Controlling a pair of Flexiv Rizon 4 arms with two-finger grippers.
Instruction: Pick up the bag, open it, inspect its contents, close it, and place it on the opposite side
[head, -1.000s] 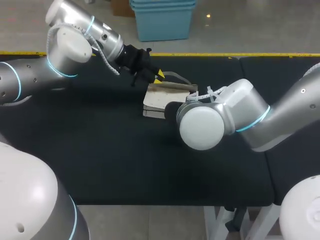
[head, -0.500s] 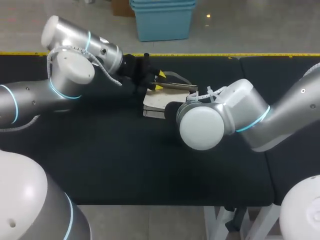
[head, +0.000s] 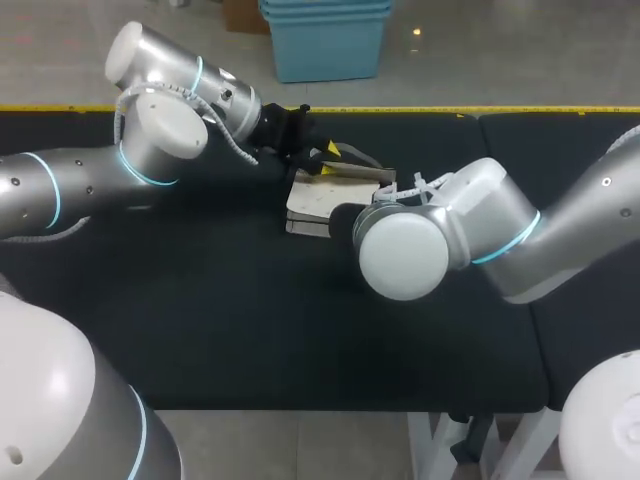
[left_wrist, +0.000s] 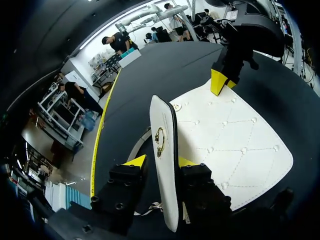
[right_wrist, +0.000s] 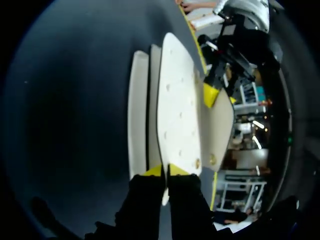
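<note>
The white quilted bag lies flat on the black table, near its far edge and about midway across. In the head view its long axis runs roughly left to right, tilted a little, and a grey strap loops out past its far side.

The head view places the left gripper at the bag's far left corner, but it does not show the grip, and the right arm's own wrist hides that arm's fingers.

The left wrist view makes up for this. The flap stands upright and edge-on, running straight away from the wrist, with a gold clasp on its face. It sits between the two yellow tips, which stand only a little apart and press in on it from both sides. Beside the flap the quilted body spreads flat.

The right wrist view shows the right gripper nearly closed, its tips pinching the near rim of a thin white panel. The bag's layers stretch lengthwise ahead of it towards the left arm's fingers at the far end.
</note>
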